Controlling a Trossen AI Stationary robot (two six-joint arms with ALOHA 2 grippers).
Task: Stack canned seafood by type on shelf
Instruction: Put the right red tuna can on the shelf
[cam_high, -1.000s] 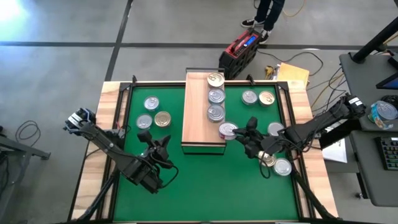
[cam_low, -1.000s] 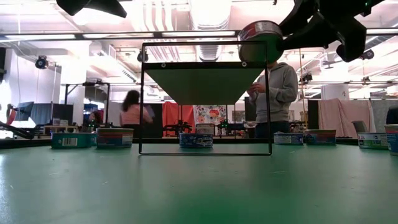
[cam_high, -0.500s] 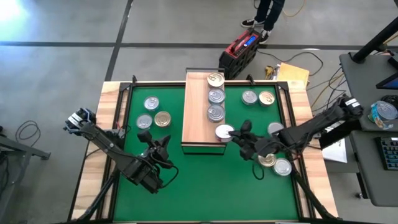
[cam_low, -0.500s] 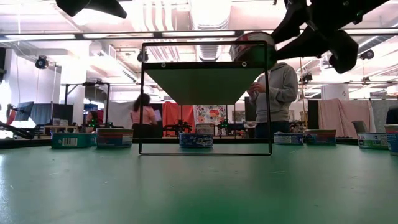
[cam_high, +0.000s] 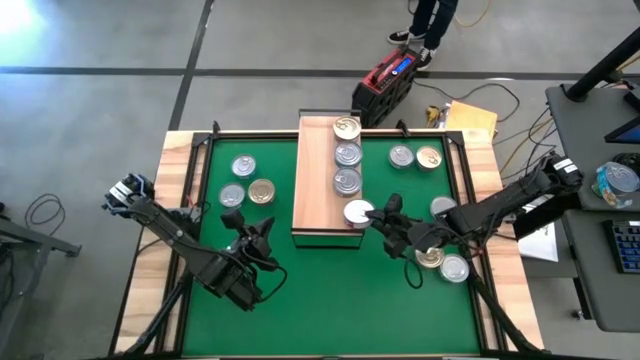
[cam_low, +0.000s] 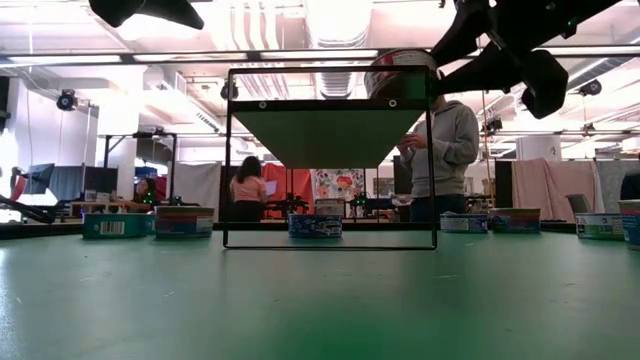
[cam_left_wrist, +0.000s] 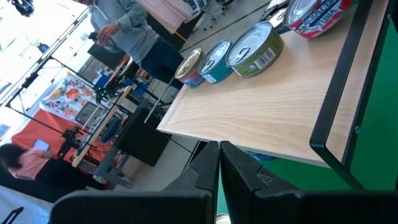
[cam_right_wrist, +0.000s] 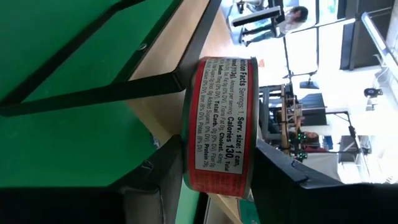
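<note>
The shelf is a light-wood board in a dark frame, standing mid-table on the green mat. Three cans of seafood lie in a row along it, the far one gold-lidded. A fourth, a red-labelled can, is at the shelf's near right corner, with my right gripper shut on it. More cans lie on the mat left and right of the shelf. My left gripper hangs shut over the mat, left of the shelf's near end, touching nothing. My right gripper pinches the red-labelled can between its two fingers, one on the lid and one finger under the bottom, at the can's right side. It comes nearly level from the table's right. The can is lid up, its bottom at the shelf's corner, partly past the edge.
Two cans lie on the mat under my right arm, another just behind it. A wooden border rims the mat. A red case and a person's legs are on the floor beyond the far edge.
My right gripper has carried the red-labelled can a little toward the table's left and slightly down, from beside the shelf's near right corner onto that corner, rolling its wrist so the can sits more level. My left arm has kept still.
</note>
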